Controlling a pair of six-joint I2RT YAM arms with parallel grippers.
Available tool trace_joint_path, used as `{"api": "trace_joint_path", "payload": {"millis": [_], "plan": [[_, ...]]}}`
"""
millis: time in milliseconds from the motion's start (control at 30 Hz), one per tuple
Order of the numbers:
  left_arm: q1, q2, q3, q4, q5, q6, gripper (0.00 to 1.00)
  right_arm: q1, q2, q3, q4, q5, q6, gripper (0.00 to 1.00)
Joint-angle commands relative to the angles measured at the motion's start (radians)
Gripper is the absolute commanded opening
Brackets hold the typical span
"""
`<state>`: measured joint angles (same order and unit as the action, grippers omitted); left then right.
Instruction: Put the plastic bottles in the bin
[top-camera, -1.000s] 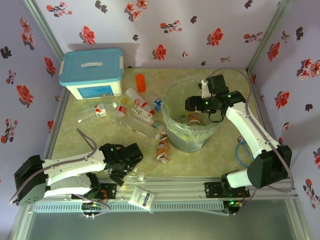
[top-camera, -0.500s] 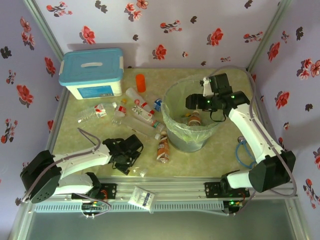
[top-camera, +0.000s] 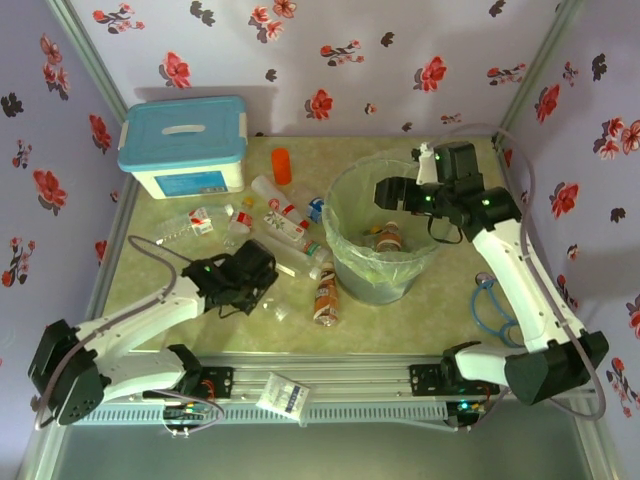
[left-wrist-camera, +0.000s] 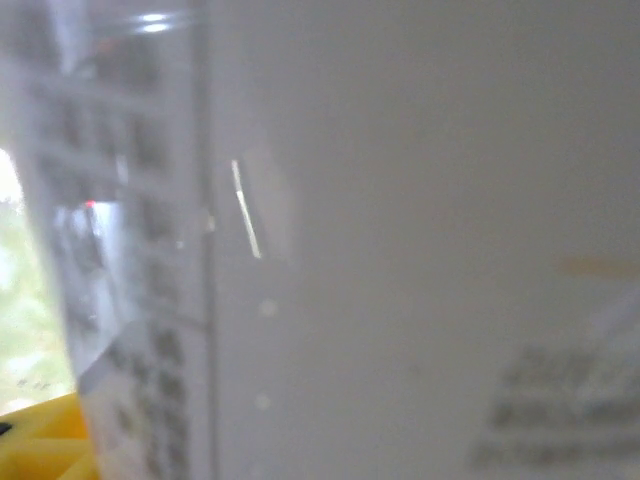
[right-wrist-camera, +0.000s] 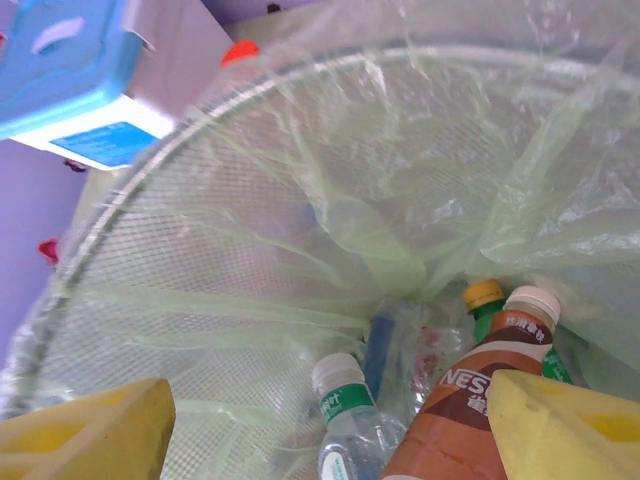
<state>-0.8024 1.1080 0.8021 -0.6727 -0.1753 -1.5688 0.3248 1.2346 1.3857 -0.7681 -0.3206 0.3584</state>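
My left gripper (top-camera: 256, 290) is shut on a clear plastic bottle (top-camera: 277, 311), low over the table left of the bin. In the left wrist view that bottle (left-wrist-camera: 400, 250) blurs across the frame, with one yellow pad (left-wrist-camera: 35, 440) at the bottom left. The grey bin (top-camera: 352, 262) with its pale green liner holds several bottles, among them a brown-labelled one (right-wrist-camera: 470, 400) and a green-labelled one (right-wrist-camera: 350, 420). My right gripper (top-camera: 392, 193) hangs open over the bin's far side with nothing between its fingers. More bottles (top-camera: 283, 210) lie left of the bin, and one (top-camera: 325, 296) rests against its front.
A white box with a blue lid (top-camera: 185, 145) stands at the back left, and a short orange cylinder (top-camera: 282, 165) is beside it. A plastic packet (top-camera: 283, 393) lies on the front rail. A blue cable (top-camera: 490, 305) loops right of the bin.
My left gripper closed on the clear bottle near the front edge and carried it away from that edge, toward the other bottles. My right gripper rose over the bin.
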Motion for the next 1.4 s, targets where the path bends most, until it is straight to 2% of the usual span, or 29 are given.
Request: {"api": "trace_joint_path", "payload": {"millis": [0,133,200,233,300,400,500,567,633,767,1067,1267,1367], "plan": [[0.055,-0.042,0.11,0.051,-0.076,0.339,0.44,-0.008,-0.033,0.051,0.028,-0.064,0.038,0.83],[0.113,-0.053,0.224,0.135,-0.034,0.647,0.38,-0.002,-0.022,0.053,0.189,-0.242,0.153,0.83],[0.144,-0.045,0.262,0.194,0.035,0.783,0.34,0.027,-0.001,0.058,0.281,-0.304,0.214,0.83],[0.16,-0.038,0.273,0.223,0.073,0.833,0.33,0.047,0.013,0.073,0.296,-0.306,0.22,0.83],[0.197,-0.01,0.292,0.3,0.238,0.95,0.33,0.101,0.054,0.134,0.297,-0.289,0.206,0.83],[0.237,0.043,0.346,0.337,0.435,1.058,0.33,0.164,0.118,0.211,0.303,-0.288,0.203,0.83],[0.243,0.078,0.404,0.334,0.531,1.141,0.33,0.209,0.178,0.27,0.309,-0.294,0.201,0.83],[0.242,0.088,0.419,0.351,0.583,1.183,0.22,0.228,0.214,0.299,0.313,-0.302,0.204,0.83],[0.242,0.096,0.431,0.356,0.607,1.204,0.17,0.249,0.245,0.322,0.317,-0.311,0.207,0.84],[0.243,0.115,0.449,0.385,0.721,1.207,0.17,0.264,0.293,0.329,0.356,-0.347,0.236,0.85],[0.27,0.204,0.527,0.397,0.864,1.142,0.16,0.266,0.328,0.274,0.517,-0.523,0.274,0.84],[0.272,0.232,0.542,0.44,0.907,1.126,0.15,0.265,0.333,0.262,0.512,-0.533,0.24,0.83],[0.272,0.248,0.541,0.484,0.977,1.086,0.15,0.264,0.345,0.261,0.518,-0.539,0.234,0.83]]}}
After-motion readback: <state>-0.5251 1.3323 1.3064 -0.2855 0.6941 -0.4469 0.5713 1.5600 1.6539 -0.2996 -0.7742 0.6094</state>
